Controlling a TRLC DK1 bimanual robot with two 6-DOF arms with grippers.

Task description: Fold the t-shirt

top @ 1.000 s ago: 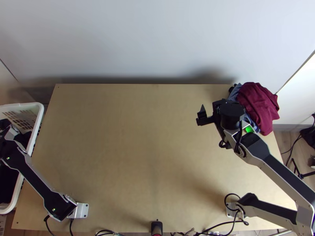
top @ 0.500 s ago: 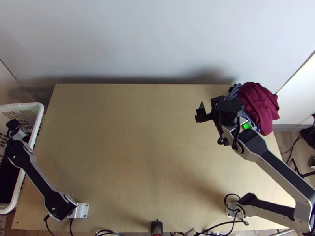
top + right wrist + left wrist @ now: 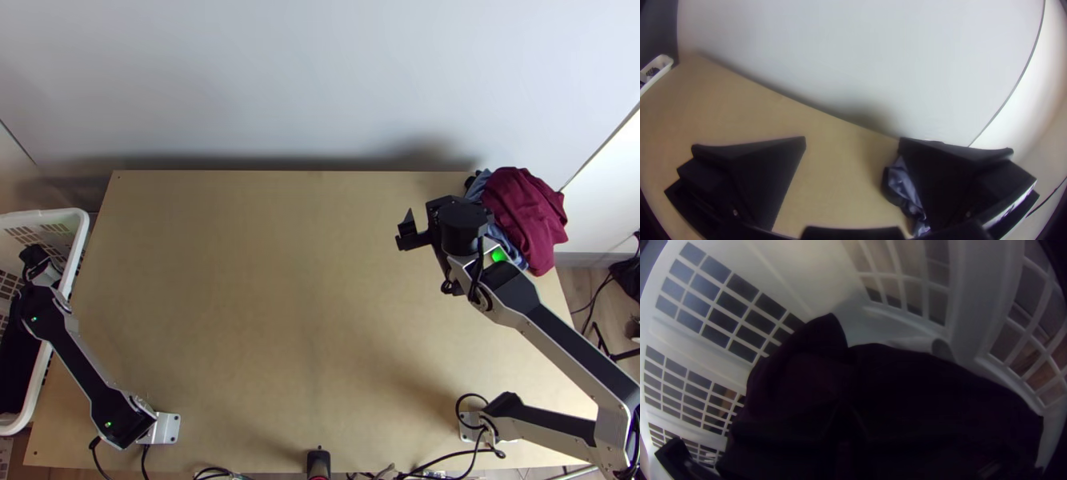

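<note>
In the top view my left gripper (image 3: 34, 256) is down inside the white basket, beside the table's left edge. Dark cloth (image 3: 18, 360) lies in there. The left wrist view shows this cloth, dark purple and bunched (image 3: 907, 382), against my left gripper (image 3: 844, 431); what is held is too dark to make out. Over the table's right part, my right gripper (image 3: 448, 211) stands open, just left of the cloth pile. Between the spread fingers of my right gripper (image 3: 852, 142), in the right wrist view, bare table shows.
A bunched maroon cloth (image 3: 524, 212) lies on blue-grey cloth (image 3: 478, 186) at the table's far right corner. The basket (image 3: 80, 232) has a raised rim along the left edge of the wooden table (image 3: 264, 296). A wall rises behind the table.
My left arm has shifted right within the basket, uncovering more of the basket's grid. My right gripper has moved slightly left and up the picture.
</note>
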